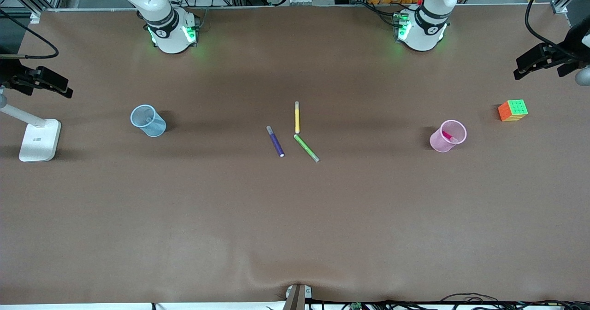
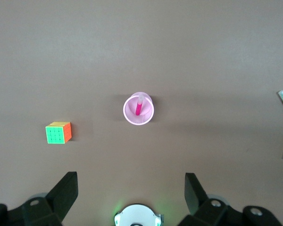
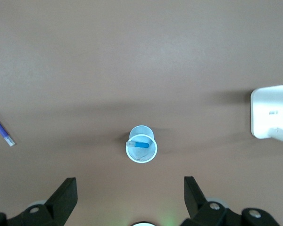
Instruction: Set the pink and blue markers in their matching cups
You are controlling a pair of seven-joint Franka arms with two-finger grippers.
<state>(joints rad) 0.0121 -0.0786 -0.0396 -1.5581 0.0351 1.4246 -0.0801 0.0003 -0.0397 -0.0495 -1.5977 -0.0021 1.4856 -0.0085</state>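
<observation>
pink marker (image 2: pixel 138 108) in pink cup (image 1: pixel 447 136) | blue marker (image 3: pixel 140 143) in blue cup (image 1: pixel 148 120) | left gripper (image 2: pixel 132 197) over pink cup, right gripper (image 3: pixel 130 197) over blue cup, both jaws apart, empty | risk: a descending arm tips a light cup, spilling its marker

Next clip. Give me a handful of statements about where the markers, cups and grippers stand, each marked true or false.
1. The pink marker stands in the pink cup. True.
2. The blue cup is empty. False: the blue marker is in it.
3. Purple, yellow and green markers lie on the table. True.
4. The left gripper is shut on a marker. False: its fingers are apart, holding nothing, above the pink cup.
5. The cube sits beside the blue cup. False: it sits near the pink cup.
</observation>
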